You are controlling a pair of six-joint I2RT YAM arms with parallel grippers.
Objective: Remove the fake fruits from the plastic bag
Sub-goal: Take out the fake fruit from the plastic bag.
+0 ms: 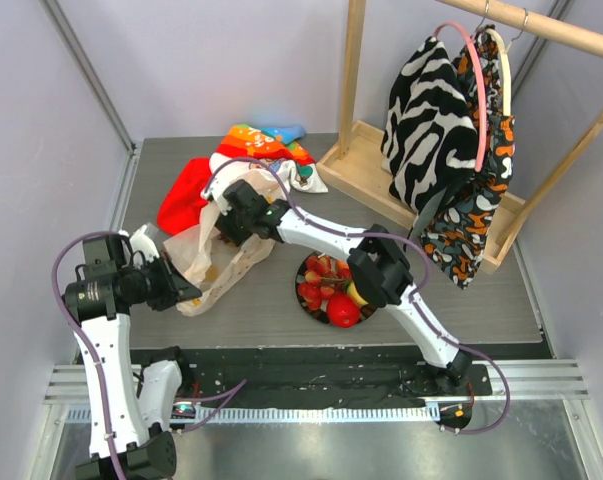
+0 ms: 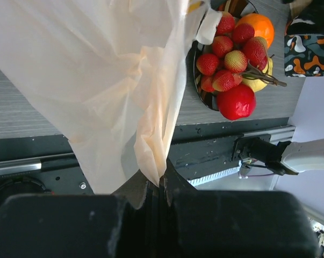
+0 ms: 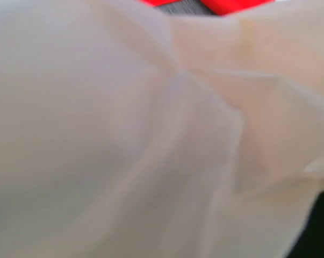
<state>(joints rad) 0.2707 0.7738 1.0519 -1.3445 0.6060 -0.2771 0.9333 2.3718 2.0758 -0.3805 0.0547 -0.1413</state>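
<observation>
The cream plastic bag (image 1: 219,255) lies crumpled on the table at centre left. My left gripper (image 1: 186,290) is shut on its near edge, and the left wrist view shows the pinched fold (image 2: 153,156) between the closed jaws (image 2: 160,185). My right gripper (image 1: 231,215) is pushed into the bag's far side with its fingers hidden. The right wrist view shows only blurred bag film (image 3: 151,134). A dark plate (image 1: 303,300) to the right holds strawberries (image 2: 226,54), an orange (image 2: 257,24), a lemon (image 2: 257,80) and a red apple (image 2: 236,102). The grape bunch is partly in view in the bag, under my right gripper.
A red cloth (image 1: 186,190) and a multicoloured cloth (image 1: 271,140) lie behind the bag. A wooden rack (image 1: 353,70) at the back right carries a hanging zebra-print cloth (image 1: 431,120) and a patterned cloth (image 1: 476,220). The black base rail (image 1: 311,365) runs along the near edge.
</observation>
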